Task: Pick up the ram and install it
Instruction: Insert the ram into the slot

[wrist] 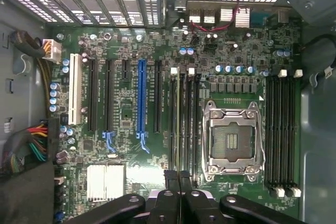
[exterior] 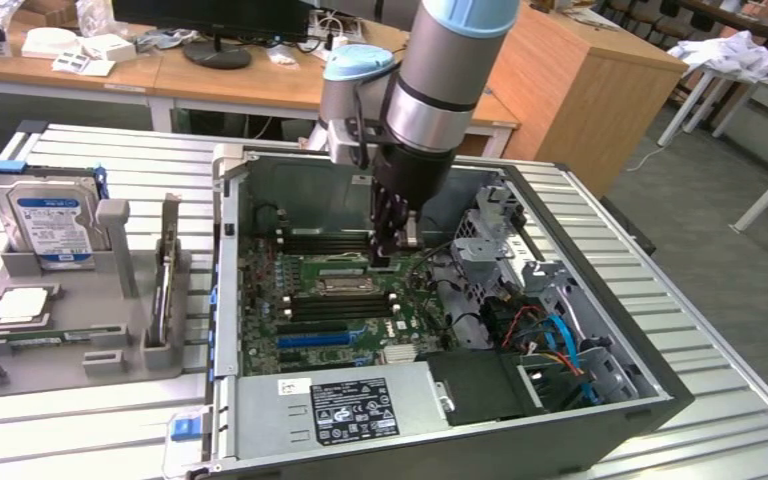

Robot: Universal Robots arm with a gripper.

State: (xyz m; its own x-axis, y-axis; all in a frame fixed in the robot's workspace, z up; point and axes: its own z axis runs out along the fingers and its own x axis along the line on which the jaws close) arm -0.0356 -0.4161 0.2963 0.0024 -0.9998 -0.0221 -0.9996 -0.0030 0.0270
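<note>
In the exterior view, the black two-fingered gripper (exterior: 387, 252) is seen clenched and lowered into the open grey metal computer case (exterior: 624, 400). In the wrist view, the thin green ram stick (wrist: 177, 124) is found edge-up directly under the fingertips, lengthwise along the black plastic memory slots (wrist: 190, 124).

We're in a robotics lab w/ office furniture round it. Evidence: industrial robot arm (exterior: 431, 90) over an opened PC case (exterior: 624, 400) on a slatted alu. bench (exterior: 77, 440), grey parts jig (exterior: 77, 330) w/ a hard drive (exterior: 53, 225) alongside, wooden desks (exterior: 224, 80) w/ a monitor (exterior: 211, 20) behind.
</note>
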